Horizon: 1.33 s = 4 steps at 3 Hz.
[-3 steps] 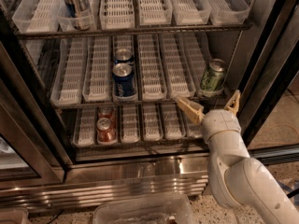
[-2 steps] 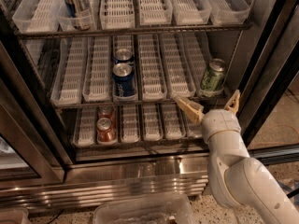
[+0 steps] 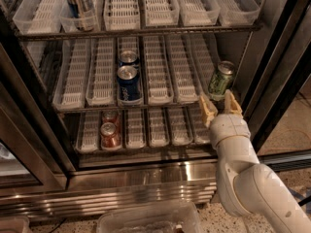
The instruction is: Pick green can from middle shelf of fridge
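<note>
The green can [image 3: 221,80] stands upright at the right end of the middle shelf [image 3: 158,76], in the front of the rightmost white lane, inside the fridge [image 3: 146,178]. My gripper [image 3: 220,108] is just in front of and below the can, fingers pointing up at it. The tan fingers [image 3: 208,110] are open, spread about a can's width, and hold nothing. They are not around the can. My white arm comes up from the lower right.
Two blue cans [image 3: 129,81] sit in a middle lane of the same shelf. Red cans [image 3: 110,134] are on the rack below, and a tall can [image 3: 80,4] is in the bins above. The dark door frame [image 3: 277,81] is close on the right. A clear plastic container [image 3: 146,220] lies on the floor.
The gripper's fingers have drawn closer together and now point more directly up at the green can. The cans have not moved.
</note>
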Motion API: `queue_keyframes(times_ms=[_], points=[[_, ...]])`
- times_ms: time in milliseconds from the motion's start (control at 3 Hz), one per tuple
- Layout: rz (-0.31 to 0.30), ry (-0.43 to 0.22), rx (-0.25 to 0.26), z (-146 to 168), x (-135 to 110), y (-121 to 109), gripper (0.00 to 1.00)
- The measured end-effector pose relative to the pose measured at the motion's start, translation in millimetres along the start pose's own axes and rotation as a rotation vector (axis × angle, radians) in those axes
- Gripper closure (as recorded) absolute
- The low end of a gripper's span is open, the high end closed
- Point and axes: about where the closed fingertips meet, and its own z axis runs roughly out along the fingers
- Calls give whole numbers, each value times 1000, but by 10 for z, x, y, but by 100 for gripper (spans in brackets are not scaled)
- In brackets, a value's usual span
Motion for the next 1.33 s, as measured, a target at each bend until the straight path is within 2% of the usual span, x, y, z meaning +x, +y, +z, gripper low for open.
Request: queue_keyframes(times_ms=[333, 667, 1000, 1333], points=[[0, 0, 0, 0, 0, 0, 38], [0, 0, 0, 0, 0, 0, 21], [0, 0, 0, 1, 0, 0, 26], [1, -1, 3, 7, 5, 0, 40]])
